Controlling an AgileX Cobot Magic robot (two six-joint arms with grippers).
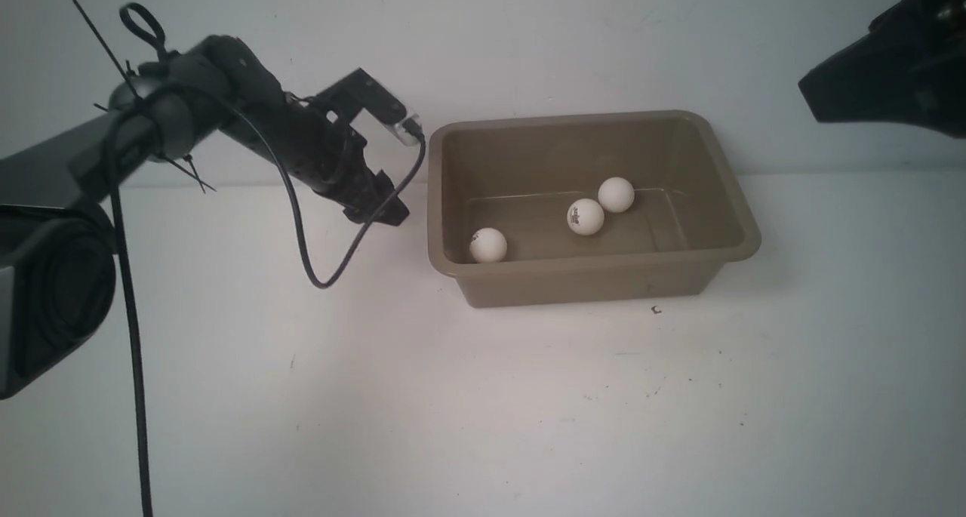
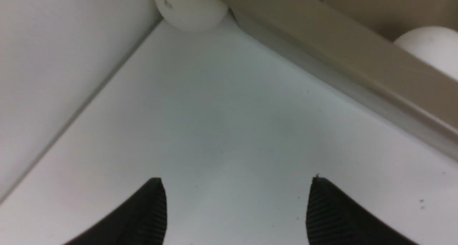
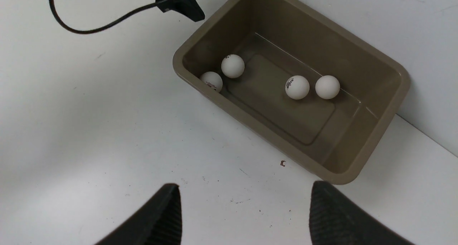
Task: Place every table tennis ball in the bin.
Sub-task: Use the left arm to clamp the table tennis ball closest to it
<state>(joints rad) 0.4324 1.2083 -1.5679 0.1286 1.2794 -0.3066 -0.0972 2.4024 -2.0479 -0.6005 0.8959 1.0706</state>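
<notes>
Where the white worktop (image 1: 528, 411) meets a pale wall (image 1: 483, 41), a rounded, taupe bin (image 1: 589, 283) sits. Four small white balls (image 3: 233, 66), some with dark print, lie inside it, another outside between bin and wall; both arms' jaws stand wide, holding nothing.

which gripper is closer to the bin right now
Left. The left gripper is just off the left end of the bin, open and empty; the right gripper hangs farther away, raised and off to the right.
</notes>
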